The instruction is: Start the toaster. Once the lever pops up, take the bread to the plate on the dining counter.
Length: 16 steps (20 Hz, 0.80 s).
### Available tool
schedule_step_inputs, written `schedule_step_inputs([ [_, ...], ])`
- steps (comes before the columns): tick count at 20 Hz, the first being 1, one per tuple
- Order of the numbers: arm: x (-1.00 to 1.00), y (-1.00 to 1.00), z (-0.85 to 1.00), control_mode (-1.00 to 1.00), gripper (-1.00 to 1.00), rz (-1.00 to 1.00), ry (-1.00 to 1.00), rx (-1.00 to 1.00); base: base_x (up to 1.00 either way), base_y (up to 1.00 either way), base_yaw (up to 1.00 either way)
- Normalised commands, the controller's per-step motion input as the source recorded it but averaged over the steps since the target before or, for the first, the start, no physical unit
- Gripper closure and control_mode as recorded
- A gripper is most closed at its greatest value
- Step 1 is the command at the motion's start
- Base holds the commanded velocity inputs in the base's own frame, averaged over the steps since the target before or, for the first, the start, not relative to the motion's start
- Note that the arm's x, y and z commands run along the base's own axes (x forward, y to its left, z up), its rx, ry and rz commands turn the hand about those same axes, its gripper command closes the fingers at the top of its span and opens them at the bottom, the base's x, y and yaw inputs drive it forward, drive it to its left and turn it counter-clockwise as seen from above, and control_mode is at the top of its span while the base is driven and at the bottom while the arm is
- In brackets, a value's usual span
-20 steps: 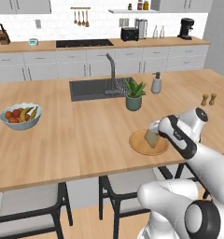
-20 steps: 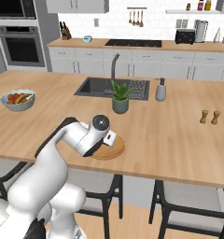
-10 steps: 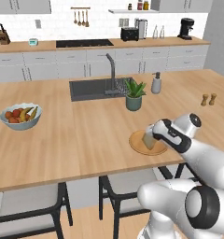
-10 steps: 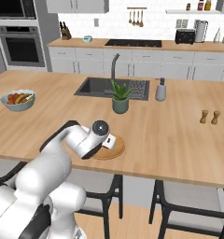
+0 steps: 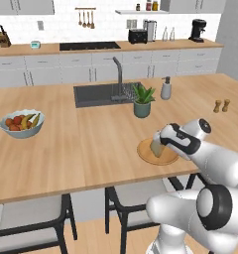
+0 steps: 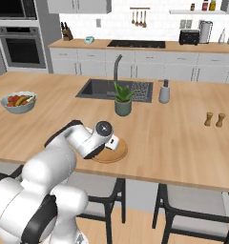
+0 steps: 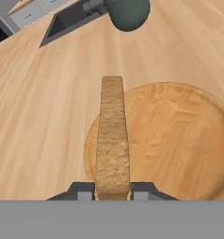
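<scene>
Jaws point(image 7: 113, 191) are seen clenched on the bread point(image 7: 112, 140): in the hand view the slice stands on edge between the two finger tips, its crust running straight away from the camera. The slice is held over the plate point(image 7: 179, 140), toward the plate's 9 o'clock rim in that view, so part of its far end looks to overhang bare wood.

In the left base view the bread point(image 5: 157, 145) is seen as a pale wedge at the wrist, tilted, low over the plate point(image 5: 151, 155). Whether its lower edge touches the plate cannot be told. In the right base view the plate point(image 6: 114, 154) is partly covered by the hand, with the jaws point(image 6: 111, 142) at its near-left part.

The plate lies on the dining counter point(image 5: 91, 144), near the front edge, with the potted plant point(image 5: 142, 100) just beyond it at about 12 o'clock. The sink point(image 5: 98, 94) is behind that, the fruit bowl point(image 5: 22, 123) well apart at 9 o'clock. The toaster point(image 5: 137, 35) stands on the far wall counter, away from the work.

Judgement: the carry appears done; placing is the step in hand. To be done well, the slice should be shifted toward the plate's centre, then lowered until an edge bears on the wood and tipped so it falls flat inward. Jaws should be released only once weight is taken by the plate. If let go on edge near the rim, the slice could topple off onto the counter. The hand should be withdrawn upward, not sideways, so nothing is dragged.
</scene>
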Motion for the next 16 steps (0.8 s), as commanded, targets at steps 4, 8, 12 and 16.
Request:
schedule_step_inputs([
  [4,0.04,0.00,-0.07,-1.00,1.00,0.00,0.00,0.00,0.00,0.00,0.00],
  [8,0.10,0.00,-0.19,-1.00,1.00,0.00,0.00,0.00,0.00,0.00,0.00],
  [12,0.30,0.00,-0.24,-1.00,1.00,0.00,0.00,0.00,0.00,0.00,0.00],
  [16,0.36,0.00,-0.18,-1.00,1.00,0.00,0.00,0.00,0.00,0.00,0.00],
])
